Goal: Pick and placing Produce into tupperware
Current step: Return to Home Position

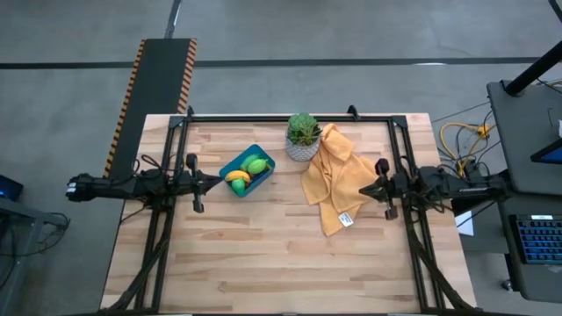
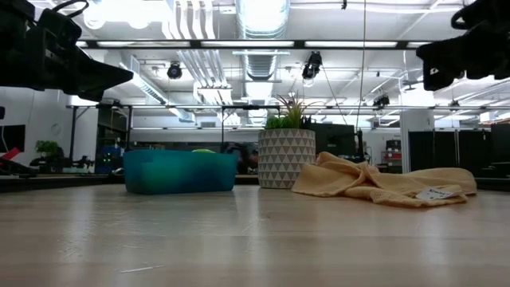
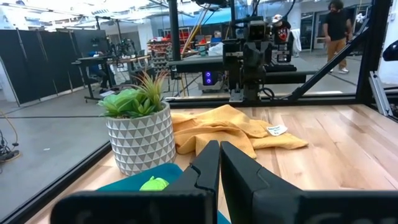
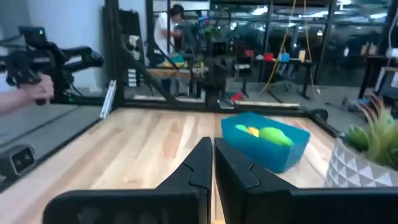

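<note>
The blue tupperware (image 1: 247, 171) stands on the table left of centre, with green pieces (image 1: 255, 165) and a yellow banana (image 1: 238, 176) inside. It also shows in the low view (image 2: 180, 171) and in the right wrist view (image 4: 266, 143). My left gripper (image 1: 213, 181) hovers above the table just left of the tupperware, shut and empty (image 3: 219, 163). My right gripper (image 1: 364, 190) hovers at the right, by the yellow cloth, shut and empty (image 4: 213, 158). The eggplant is partly visible.
A potted green plant in a white patterned pot (image 1: 303, 138) stands at the far middle of the table. A crumpled yellow cloth with a tag (image 1: 335, 178) lies right of it. The near half of the wooden table (image 1: 281, 263) is bare. A person's hand (image 4: 25, 99) shows beyond the table.
</note>
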Motion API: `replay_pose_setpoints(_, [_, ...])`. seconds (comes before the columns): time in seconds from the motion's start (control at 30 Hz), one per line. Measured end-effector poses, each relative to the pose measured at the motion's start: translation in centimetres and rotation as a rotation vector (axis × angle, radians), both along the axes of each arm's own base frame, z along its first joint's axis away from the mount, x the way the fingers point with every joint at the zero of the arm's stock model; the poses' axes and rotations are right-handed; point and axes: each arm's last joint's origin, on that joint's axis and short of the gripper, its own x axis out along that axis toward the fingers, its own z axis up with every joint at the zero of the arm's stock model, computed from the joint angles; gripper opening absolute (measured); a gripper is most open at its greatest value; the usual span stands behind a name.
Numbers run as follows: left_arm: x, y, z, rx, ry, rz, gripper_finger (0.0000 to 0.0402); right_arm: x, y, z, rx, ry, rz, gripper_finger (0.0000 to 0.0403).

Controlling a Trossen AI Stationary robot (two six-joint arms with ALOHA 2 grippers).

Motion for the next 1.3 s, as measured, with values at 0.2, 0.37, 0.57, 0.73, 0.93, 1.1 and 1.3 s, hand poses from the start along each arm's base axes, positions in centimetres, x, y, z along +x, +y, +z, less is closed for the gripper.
replay_pose_setpoints(0.2, [-0.01, 0.00, 0.01, -0.002, -0.002, 0.001, 0.0000, 0.13, -0.03, -0.61, -0.014, 0.021, -0.051, 0.0009])
replay_pose_setpoints(0.37, [-0.01, 0.00, 0.02, -0.001, -0.002, -0.001, 0.0000, 0.18, -0.02, -0.84, -0.012, 0.026, -0.048, 0.0009])
replay_pose_setpoints(0.57, [0.02, -0.15, -0.02, -0.001, 0.002, -0.054, 0.0000, 0.21, 0.01, -0.92, -0.010, 0.029, -0.041, 0.0009])
replay_pose_setpoints(0.73, [0.04, -0.45, -0.07, -0.009, 0.007, -0.158, 0.0000, 0.21, 0.01, -0.93, 0.002, 0.030, -0.041, 0.0009])
replay_pose_setpoints(0.93, [0.03, -0.61, 0.29, -0.027, -0.033, -0.211, 0.0000, 0.22, 0.01, -0.94, 0.009, 0.032, -0.041, 0.0009])
replay_pose_setpoints(1.1, [0.02, -0.69, 0.44, -0.028, -0.049, -0.240, 0.0000, 0.24, 0.01, -0.96, 0.011, 0.034, -0.040, 0.0009])
replay_pose_setpoints(1.3, [-0.01, -0.69, -0.10, -0.033, 0.006, -0.240, 0.0000, 0.39, 0.03, -1.15, 0.010, 0.059, -0.038, 0.0009])
